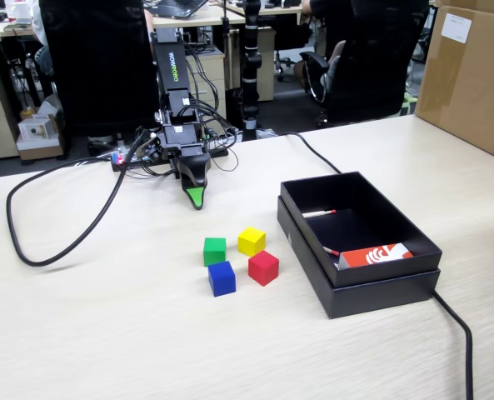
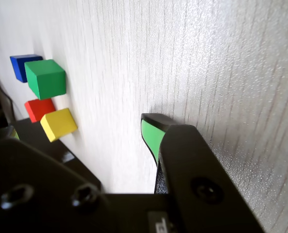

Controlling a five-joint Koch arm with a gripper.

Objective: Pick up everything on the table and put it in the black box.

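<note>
four cubes untouched on table; gripper empty, gap between jaws cannot be told. approach green cube first, nearest, jaws astride opposite faces.

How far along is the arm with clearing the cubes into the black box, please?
Nothing is done yet: the green cube, yellow cube, blue cube and red cube all sit on the table, outside the black box. The gripper holds nothing, so all four remain.
</note>
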